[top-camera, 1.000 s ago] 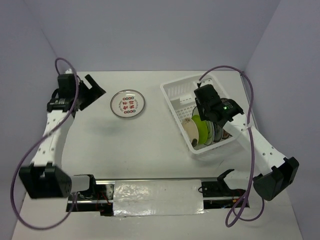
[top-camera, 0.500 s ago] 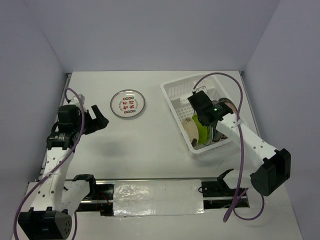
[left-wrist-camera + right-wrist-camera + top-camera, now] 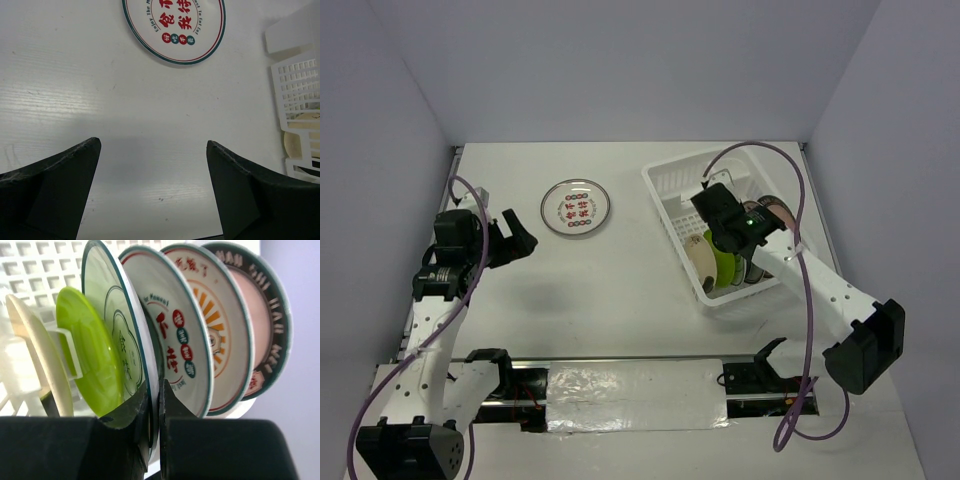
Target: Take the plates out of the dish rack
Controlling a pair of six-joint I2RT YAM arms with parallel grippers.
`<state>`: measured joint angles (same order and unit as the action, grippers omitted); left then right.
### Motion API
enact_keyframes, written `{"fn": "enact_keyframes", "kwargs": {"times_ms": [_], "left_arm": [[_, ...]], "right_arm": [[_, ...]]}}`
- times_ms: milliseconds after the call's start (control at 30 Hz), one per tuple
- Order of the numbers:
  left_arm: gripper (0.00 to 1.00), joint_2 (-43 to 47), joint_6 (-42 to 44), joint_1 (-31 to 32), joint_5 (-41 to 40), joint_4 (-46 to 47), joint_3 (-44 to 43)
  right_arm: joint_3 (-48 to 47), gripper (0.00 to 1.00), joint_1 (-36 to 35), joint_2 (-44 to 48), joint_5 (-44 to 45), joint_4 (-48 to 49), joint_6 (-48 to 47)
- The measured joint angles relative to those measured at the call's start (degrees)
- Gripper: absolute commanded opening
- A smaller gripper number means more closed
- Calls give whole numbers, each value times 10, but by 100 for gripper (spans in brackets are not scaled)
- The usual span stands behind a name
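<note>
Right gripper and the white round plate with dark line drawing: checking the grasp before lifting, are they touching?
Touching. In the right wrist view the right gripper pinches the lower rim of the white round plate with dark line drawing, no gap.

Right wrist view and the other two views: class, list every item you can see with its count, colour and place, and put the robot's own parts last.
Dish rack: one, white, table's right side.
Cream plate: one, on edge, nearest end of the rack's row.
Lime green plate: one, beside the cream one.
Line-drawing plate: one, white, teal rim, third in the row.
Red-lettered plate: one, white, fourth.
Orange-rayed plate: one, fifth.
Dark-rimmed plate: one, pinkish centre, last.
Flat plate: one, white with red characters, lying left of the rack.
Table: one, white.
Left hand: black, open, over bare table.
Right hand: black, shut on the line-drawing plate's rim.
</note>
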<state>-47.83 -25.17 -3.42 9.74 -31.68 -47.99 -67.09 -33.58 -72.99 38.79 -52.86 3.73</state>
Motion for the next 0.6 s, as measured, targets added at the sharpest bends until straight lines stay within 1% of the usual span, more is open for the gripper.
{"fn": "enact_keyframes", "kwargs": {"times_ms": [167, 367, 500, 600], "left_arm": [[100, 1, 0, 3, 0, 0, 0], [100, 0, 0, 6, 4, 2, 0], [100, -2, 1, 6, 12, 4, 0], [99, -11, 1, 6, 39, 12, 0]], "right_arm": [[-47, 0, -13, 0, 46, -16, -17], [-142, 0, -20, 0, 97, -40, -38], [-210, 0, -27, 2, 110, -72, -48], [-262, 0, -29, 15, 101, -95, -48]]}}
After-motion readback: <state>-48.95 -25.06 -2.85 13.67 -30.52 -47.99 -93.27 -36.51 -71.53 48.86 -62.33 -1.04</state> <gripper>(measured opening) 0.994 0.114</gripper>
